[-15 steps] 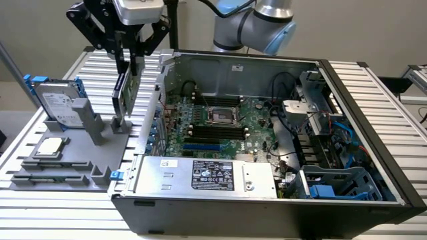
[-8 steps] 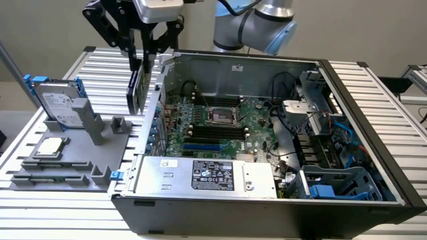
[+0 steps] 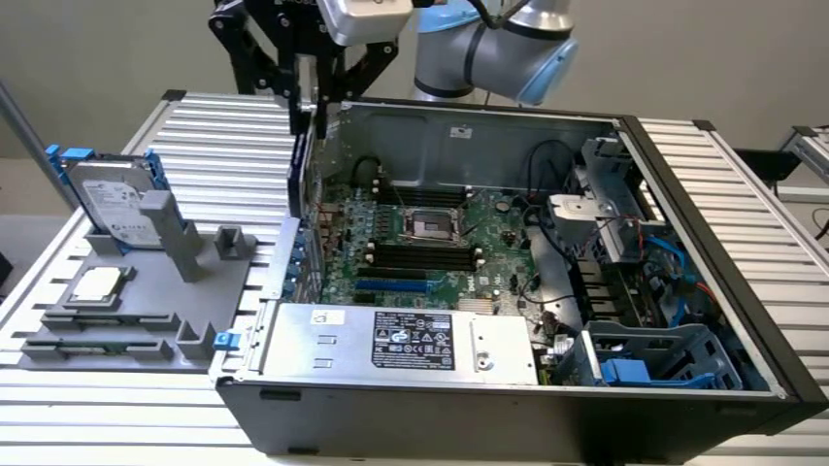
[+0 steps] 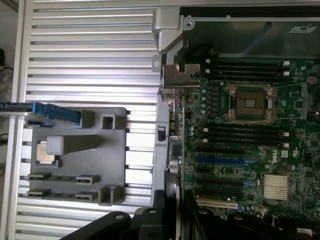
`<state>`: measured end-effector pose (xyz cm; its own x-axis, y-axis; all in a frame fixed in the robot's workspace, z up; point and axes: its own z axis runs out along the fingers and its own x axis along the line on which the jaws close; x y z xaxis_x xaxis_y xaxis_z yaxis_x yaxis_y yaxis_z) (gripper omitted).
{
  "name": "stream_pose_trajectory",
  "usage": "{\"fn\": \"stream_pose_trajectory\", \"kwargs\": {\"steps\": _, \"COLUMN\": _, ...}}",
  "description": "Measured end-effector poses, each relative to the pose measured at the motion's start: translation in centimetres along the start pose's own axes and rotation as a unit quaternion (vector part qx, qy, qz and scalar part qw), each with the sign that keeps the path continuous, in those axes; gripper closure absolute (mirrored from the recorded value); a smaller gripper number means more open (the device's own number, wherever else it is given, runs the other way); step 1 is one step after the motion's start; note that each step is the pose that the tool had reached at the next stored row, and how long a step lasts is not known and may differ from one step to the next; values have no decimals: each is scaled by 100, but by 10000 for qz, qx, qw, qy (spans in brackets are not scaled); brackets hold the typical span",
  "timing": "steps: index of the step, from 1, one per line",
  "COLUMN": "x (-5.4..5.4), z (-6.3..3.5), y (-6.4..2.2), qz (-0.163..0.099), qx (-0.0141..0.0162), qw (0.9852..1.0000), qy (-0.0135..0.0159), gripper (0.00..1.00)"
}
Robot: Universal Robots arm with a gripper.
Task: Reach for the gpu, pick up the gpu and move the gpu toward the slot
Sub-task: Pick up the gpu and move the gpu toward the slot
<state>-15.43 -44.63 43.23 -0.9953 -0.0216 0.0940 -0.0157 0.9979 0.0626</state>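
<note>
My gripper (image 3: pixel 311 85) hangs over the far corner of the open PC case (image 3: pixel 725 291), toward the exterior view's left, shut on the gpu (image 3: pixel 299 160). The card hangs edge-on below the fingers, along the case's left wall. In the wrist view the gpu's silver bracket (image 4: pixel 176 77) and thin edge run away from the gripper (image 4: pixel 174 202), right at the border of the green motherboard (image 4: pixel 250 150). The blue expansion slot (image 3: pixel 388 288) (image 4: pixel 220 161) lies on the motherboard, a little inward from the card. The card is above the board, apart from the slot.
A grey fixture plate (image 3: pixel 143 320) left of the case carries a silver hard drive with blue rails (image 3: pixel 111 199), a small square CPU chip (image 3: pixel 101 283) and memory sticks (image 3: pixel 91 347). Inside the case sit a power supply (image 3: pixel 402 340), CPU socket (image 3: pixel 428 225) and drive cage (image 3: pixel 647 359).
</note>
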Motion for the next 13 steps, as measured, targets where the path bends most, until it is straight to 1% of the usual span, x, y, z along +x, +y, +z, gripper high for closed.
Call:
{"fn": "stream_pose_trajectory", "kwargs": {"steps": 6, "x": -270, "z": -20, "y": 34, "qz": -3, "qx": -25, "qw": 10000, "qy": 8, "gripper": 73}}
{"fn": "stream_pose_trajectory", "kwargs": {"steps": 13, "x": -591, "z": -6, "y": 70, "qz": -3, "qx": -31, "qw": 10000, "qy": 21, "gripper": 73}}
